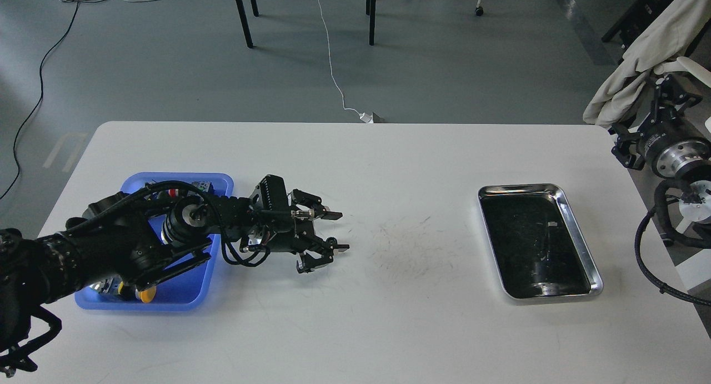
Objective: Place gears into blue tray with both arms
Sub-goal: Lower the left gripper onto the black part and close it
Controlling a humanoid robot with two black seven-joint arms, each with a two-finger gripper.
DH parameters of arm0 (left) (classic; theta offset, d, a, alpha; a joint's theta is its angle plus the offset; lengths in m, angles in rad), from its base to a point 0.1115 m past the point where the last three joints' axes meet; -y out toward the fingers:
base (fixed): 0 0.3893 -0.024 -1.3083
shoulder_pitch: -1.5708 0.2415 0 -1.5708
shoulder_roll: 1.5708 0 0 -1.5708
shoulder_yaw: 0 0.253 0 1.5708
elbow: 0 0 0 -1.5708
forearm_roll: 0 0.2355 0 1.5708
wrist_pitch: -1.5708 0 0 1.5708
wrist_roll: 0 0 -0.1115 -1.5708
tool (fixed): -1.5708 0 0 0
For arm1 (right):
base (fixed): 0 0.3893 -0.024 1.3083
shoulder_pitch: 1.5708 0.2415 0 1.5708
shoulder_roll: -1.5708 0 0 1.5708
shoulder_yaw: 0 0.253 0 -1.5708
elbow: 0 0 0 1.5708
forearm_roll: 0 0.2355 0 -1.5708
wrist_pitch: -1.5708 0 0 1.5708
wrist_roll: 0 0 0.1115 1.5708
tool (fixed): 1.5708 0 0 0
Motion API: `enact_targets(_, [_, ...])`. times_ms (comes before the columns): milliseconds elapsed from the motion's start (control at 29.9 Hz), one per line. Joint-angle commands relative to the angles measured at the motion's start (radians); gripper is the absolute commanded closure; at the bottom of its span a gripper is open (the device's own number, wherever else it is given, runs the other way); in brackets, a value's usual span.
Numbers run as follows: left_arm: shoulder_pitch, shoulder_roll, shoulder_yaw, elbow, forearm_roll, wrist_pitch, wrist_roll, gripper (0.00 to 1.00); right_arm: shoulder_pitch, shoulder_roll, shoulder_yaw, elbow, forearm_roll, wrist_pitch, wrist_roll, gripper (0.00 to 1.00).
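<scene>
White table (389,317): my left hand (338,232) hovers just right of the blue tray (183,303), fingers spread, a gear (331,241) at the lower finger; whether gripped, I cannot tell.

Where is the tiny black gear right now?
In the head view, the tiny black toothed gear sits left of the table's middle, against the lower finger of the left gripper, a little right of the shallow blue plastic tray.
</scene>
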Motion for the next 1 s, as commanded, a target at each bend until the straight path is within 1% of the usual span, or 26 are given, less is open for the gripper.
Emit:
enact_targets(0, [0.003, 0.002, 0.019, -0.002, 0.0, 0.006, 0.0, 0.36, 0.0, 0.0, -0.003, -0.006, 0.0, 0.001, 0.0, 0.03])
enact_targets(100, [0.003, 0.002, 0.049, -0.002, 0.0, 0.029, 0.0, 0.39, -0.002, 0.0, -0.003, -0.006, -0.002, 0.002, 0.002, 0.03])
enact_targets(201, [0.007, 0.002, 0.055, 0.006, 0.0, 0.032, 0.0, 0.41, -0.003, 0.001, -0.003, -0.006, -0.002, 0.002, 0.002, 0.03])
enact_targets(368, [0.01, 0.002, 0.057, 0.012, 0.0, 0.032, 0.0, 0.51, -0.005, 0.001, -0.003, -0.007, -0.003, 0.002, 0.003, 0.03])
enact_targets(502, [0.017, 0.003, 0.057, 0.012, 0.0, 0.032, 0.0, 0.55, -0.005, 0.001, -0.003, -0.006, -0.005, 0.002, 0.003, 0.03])
enact_targets(568, [0.015, 0.003, 0.057, 0.014, 0.0, 0.032, 0.0, 0.6, -0.005, 0.003, -0.003, -0.006, -0.006, 0.002, 0.003, 0.03])
enact_targets(769, [0.015, -0.002, 0.057, 0.034, 0.0, 0.032, 0.0, 0.62, -0.003, 0.003, -0.003, -0.004, -0.006, 0.001, 0.003, 0.03])
enact_targets(970, [0.017, -0.006, 0.069, 0.055, 0.0, 0.043, 0.0, 0.69, -0.005, 0.001, -0.003, -0.004, -0.009, 0.001, 0.003, 0.03])
